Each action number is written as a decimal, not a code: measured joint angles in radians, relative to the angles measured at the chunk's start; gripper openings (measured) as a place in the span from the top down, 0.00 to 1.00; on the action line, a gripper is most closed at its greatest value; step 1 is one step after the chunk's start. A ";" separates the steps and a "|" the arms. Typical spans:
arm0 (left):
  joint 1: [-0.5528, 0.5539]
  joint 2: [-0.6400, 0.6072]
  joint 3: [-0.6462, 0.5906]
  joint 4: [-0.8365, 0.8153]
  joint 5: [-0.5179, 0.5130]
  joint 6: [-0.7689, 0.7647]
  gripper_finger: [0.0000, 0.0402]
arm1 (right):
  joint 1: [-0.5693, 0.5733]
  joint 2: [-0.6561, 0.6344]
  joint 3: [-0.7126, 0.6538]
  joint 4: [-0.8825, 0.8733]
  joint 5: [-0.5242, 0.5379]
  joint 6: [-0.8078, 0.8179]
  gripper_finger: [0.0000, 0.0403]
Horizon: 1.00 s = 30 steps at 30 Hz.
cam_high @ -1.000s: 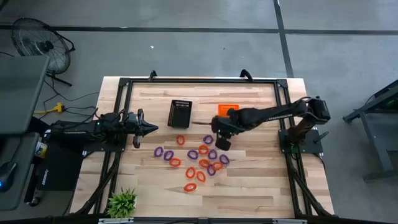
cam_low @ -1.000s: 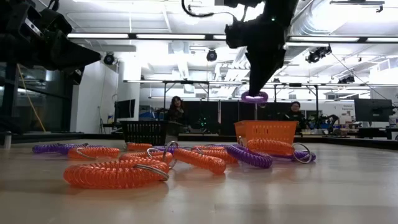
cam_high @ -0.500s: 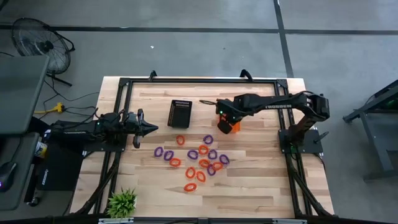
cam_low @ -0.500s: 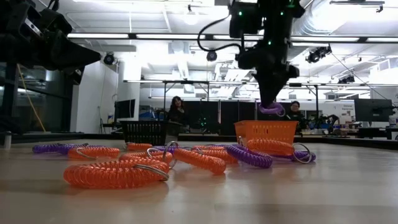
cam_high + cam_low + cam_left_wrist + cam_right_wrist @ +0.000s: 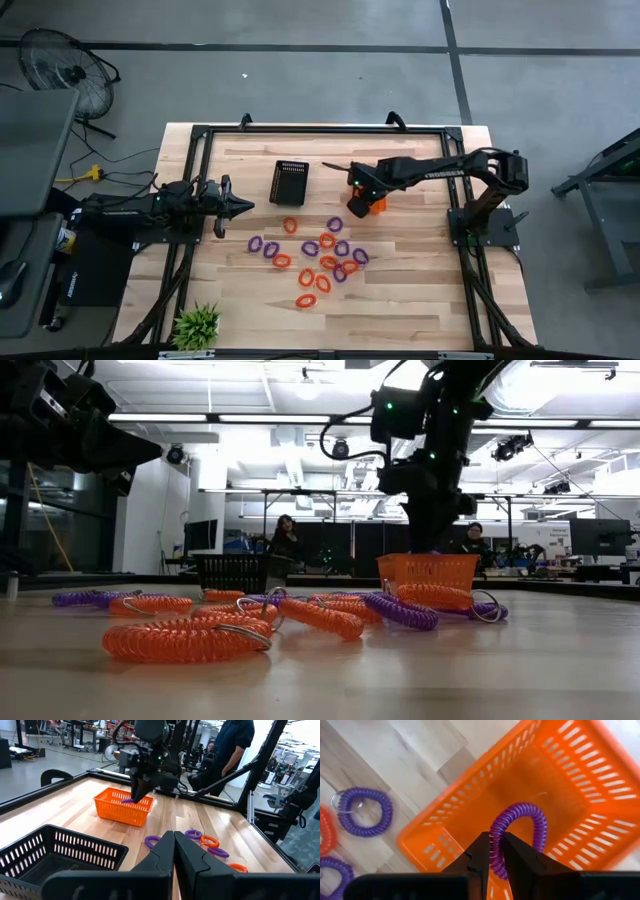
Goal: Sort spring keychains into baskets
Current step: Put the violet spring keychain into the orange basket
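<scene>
My right gripper [image 5: 497,857] stands over the orange basket [image 5: 555,775], pointing steeply down into it and shut on a purple spring keychain [image 5: 517,827]. In the low view the basket's wall [image 5: 428,572] hides the keychain. Several orange and purple keychains [image 5: 320,255] lie flat on the table near the middle. The black basket [image 5: 290,182] stands to the left of the orange one [image 5: 378,207]. My left gripper [image 5: 174,851] waits shut at the table's left side [image 5: 245,207], pointing level toward the baskets. My right gripper pinches one stretch of the purple keychain's coiled loop [image 5: 496,837] between its two fingers [image 5: 480,854]. The fingers come from above, slanting down, and lie across the coil. The rest of the loop reaches beyond the fingertips, inside the orange basket; whether it touches the floor cannot be told.
A purple keychain [image 5: 362,812] lies on the wood just beside the orange basket. A dark metal frame [image 5: 320,130] runs round the table's edges. A small green plant [image 5: 197,325] stands at the near left corner. People sit at desks in the room behind [image 5: 283,538].
My right gripper has carried the purple keychain from above the pile toward the table's far edge, over the orange basket, and has come down. The keychain, earlier hanging above the basket's rim, is now below it, inside the basket.
</scene>
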 joint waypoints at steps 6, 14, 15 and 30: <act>0.000 0.000 0.000 0.000 0.000 0.000 1.00 | 0.000 0.000 -0.029 0.052 -0.023 -0.012 0.83; 0.000 0.000 0.000 0.000 0.000 0.000 1.00 | 0.010 0.000 -0.015 0.063 -0.053 -0.030 0.76; 0.000 0.000 0.000 0.000 0.000 0.000 1.00 | 0.016 0.000 -0.008 0.063 -0.064 -0.030 0.75; 0.000 0.000 0.000 0.000 0.000 0.000 1.00 | 0.218 -0.003 0.029 0.045 -0.234 -0.137 0.69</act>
